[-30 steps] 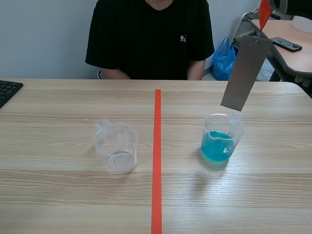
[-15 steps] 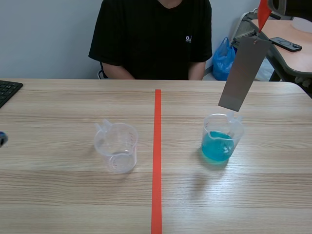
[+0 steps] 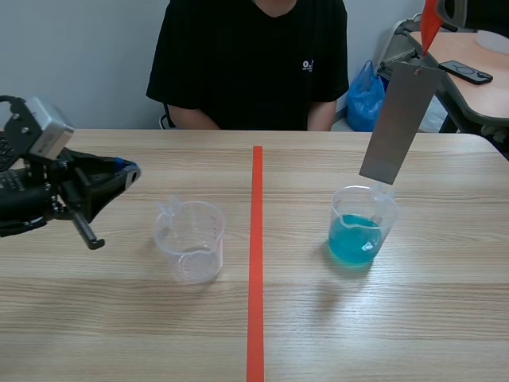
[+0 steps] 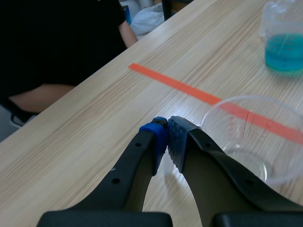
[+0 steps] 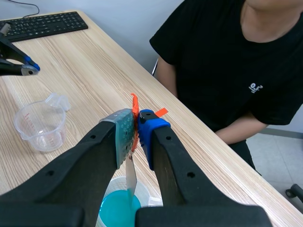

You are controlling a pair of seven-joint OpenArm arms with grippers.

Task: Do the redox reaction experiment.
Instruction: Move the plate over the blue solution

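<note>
An empty clear beaker stands left of the tape line. Right of the line is a beaker of blue liquid. A grey metal strip hangs tilted, its lower end just above the blue beaker's rim. In the right wrist view my right gripper is shut on the strip's orange tag, with the strip dropping toward the blue liquid. My left gripper is shut and holds nothing, hovering left of the empty beaker; its fingertips meet.
A person in a black shirt sits across the table. A keyboard lies at the far left edge. The orange-red tape line splits the table. A side table with a phone and a blue bag stand behind.
My left arm has come in from the left and now hovers beside the empty beaker. The strip has stayed above the blue beaker, shifting only slightly.
</note>
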